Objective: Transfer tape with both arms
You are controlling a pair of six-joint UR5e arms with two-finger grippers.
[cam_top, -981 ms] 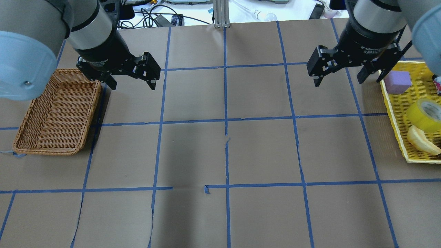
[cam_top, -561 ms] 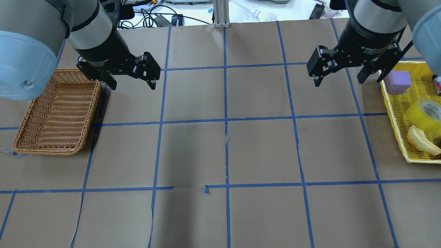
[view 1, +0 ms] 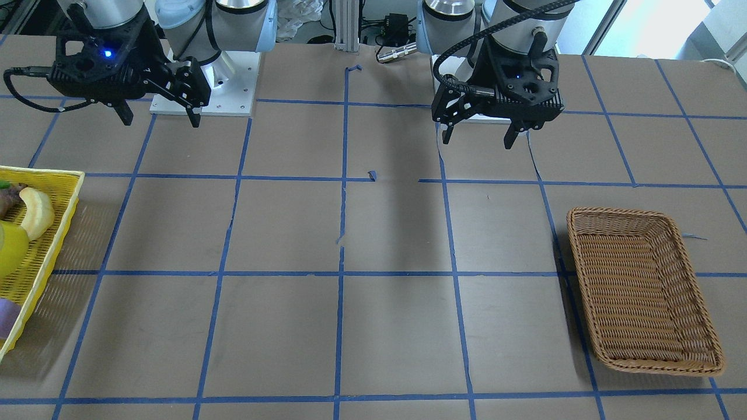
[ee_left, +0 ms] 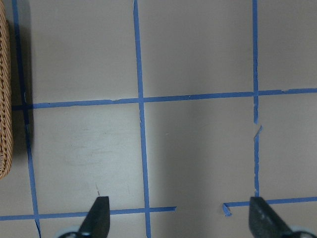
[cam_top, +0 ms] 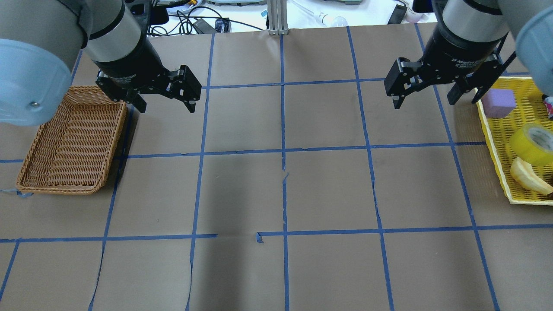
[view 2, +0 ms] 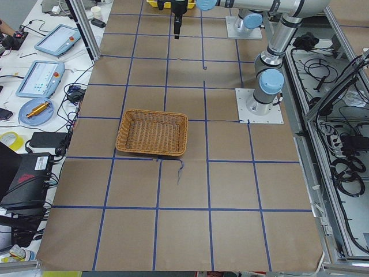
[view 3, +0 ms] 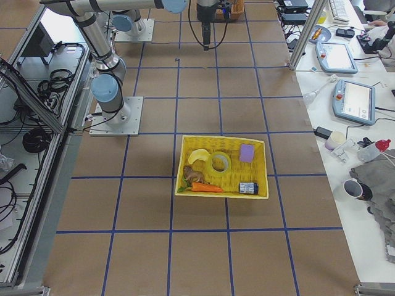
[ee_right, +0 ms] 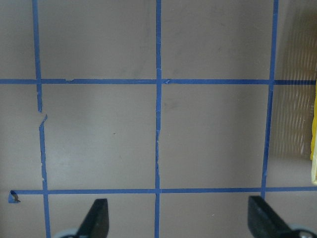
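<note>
place: robotics lab | evidence: teach pendants [view 3: 355, 102], cable bundles [view 2: 346, 167], blue-taped grid table [cam_top: 328, 190]

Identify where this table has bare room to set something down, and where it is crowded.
The grid squares between the brown woven wicker basket and the yellow plastic mesh tray lie bare. The tray is crowded: yellow tape roll, pale banana, purple block.

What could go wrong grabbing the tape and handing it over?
The tape sits in the tray with the banana close beside it; the open right gripper could catch the banana or the tray's rim.
The basket sits across the table by the left gripper, so a mid-air hand-over seems needed; a poor regrip could drop the tape.
</note>
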